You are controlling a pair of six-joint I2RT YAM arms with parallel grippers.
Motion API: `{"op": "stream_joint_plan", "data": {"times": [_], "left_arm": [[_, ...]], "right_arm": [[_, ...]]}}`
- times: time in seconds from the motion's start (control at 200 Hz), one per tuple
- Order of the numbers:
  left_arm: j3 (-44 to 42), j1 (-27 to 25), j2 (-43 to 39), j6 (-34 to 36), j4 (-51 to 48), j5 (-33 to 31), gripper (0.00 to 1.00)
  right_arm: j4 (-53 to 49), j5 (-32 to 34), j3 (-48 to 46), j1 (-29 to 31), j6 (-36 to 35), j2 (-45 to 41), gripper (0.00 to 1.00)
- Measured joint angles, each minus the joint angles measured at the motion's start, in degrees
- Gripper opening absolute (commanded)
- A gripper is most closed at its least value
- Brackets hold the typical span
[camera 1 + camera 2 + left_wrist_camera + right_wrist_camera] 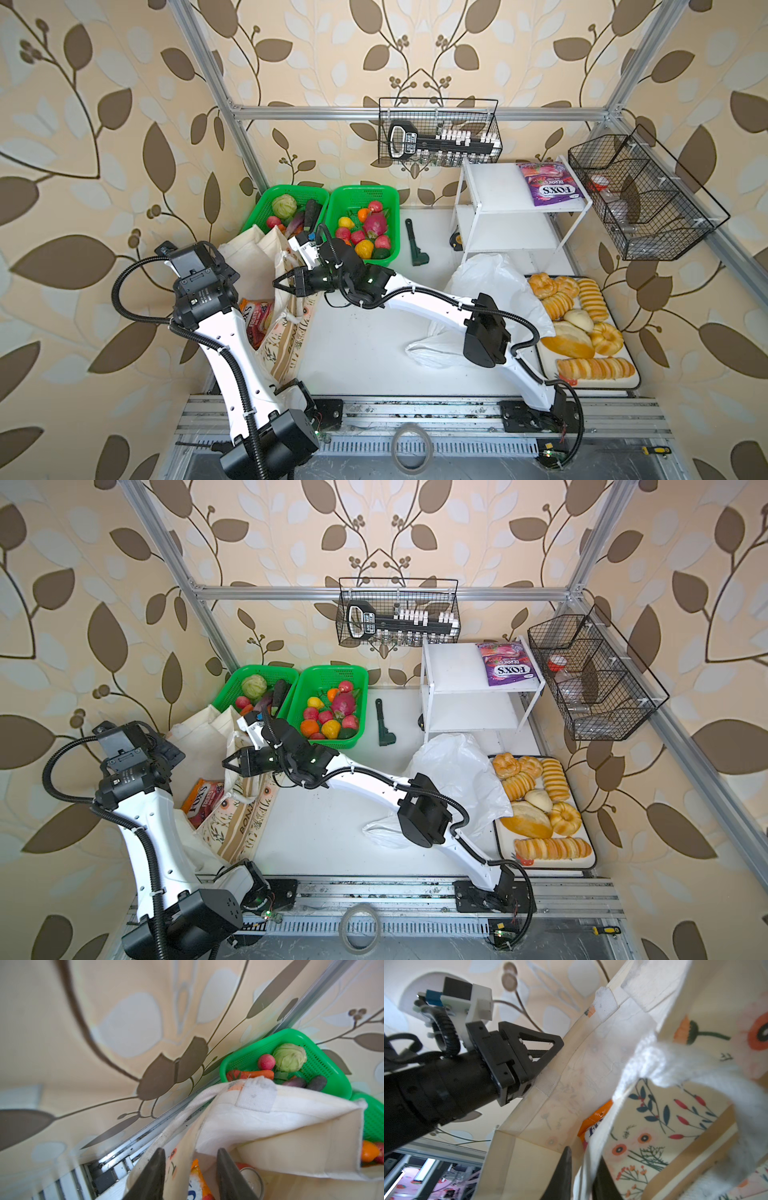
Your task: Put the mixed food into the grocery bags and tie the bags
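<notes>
- The left gripper had its black fingers well apart at the rim of the cream cloth tote with colourful floral print. It was released and clamped nothing visible (the right wrist view showed it side-on at that same rim).
- The right gripper reached across the middle to the tote's mouth in both top views. A fold of the tote's rim lay between its fingers. I could not tell whether that fold was pinched or freed.
- The tote stood at the left edge of the white bench with its mouth open.
- The orange FOX'S pouch lay inside the tote in both top views. The red soda can with a silver top sat just beside it there.
- The thin crinkly white plastic bag lay slack toward the bench's right edge. It was just beside the tray of golden bread rolls, and the right arm passed over it.
- The purple snack packet lay flat on the top shelf of the white two-tier rack at the far right corner.
- The small toy fruits (pink dragon fruit, oranges, pears, apples) sat in a green plastic mesh basket at the bench's far edge.
- A second green mesh basket of vegetables stood just beside the first, at the far left corner.
</notes>
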Motion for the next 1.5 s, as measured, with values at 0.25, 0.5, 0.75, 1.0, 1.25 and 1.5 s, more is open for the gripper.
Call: {"op": "stream_joint_plan", "data": {"times": [0.25, 0.5, 0.75, 1.0, 1.25, 1.5], "left_arm": [[6.05, 0.00, -0.59, 0.46, -2.47, 3.17, 0.94], [18.40, 0.00, -0.76, 2.86, -7.19, 10.14, 0.99], [20.90, -0.61, -1.66, -5.55, -2.73, 39.47, 0.88], [16.22, -18.21, -1.77, -19.32, 6.86, 60.72, 0.90], [15.80, -42.84, -1.86, -17.64, 4.37, 57.72, 0.87], [12.24, -72.54, 7.21, -11.93, -1.55, 36.92, 0.86]], "right_arm": [[-3.34, 0.46, -4.70, -1.27, -1.92, -7.26, 0.50], [-5.22, 5.40, -19.54, -4.55, -7.63, -24.30, 0.54], [-3.63, 16.94, -47.21, -10.03, -12.09, -48.89, 0.55], [-6.97, 26.62, -76.89, -22.14, -9.57, -72.30, 0.54], [-15.80, 30.23, -93.90, -23.54, -5.79, -78.84, 0.53], [-18.67, 31.15, -98.60, -23.98, -2.05, -76.50, 0.53]]}}
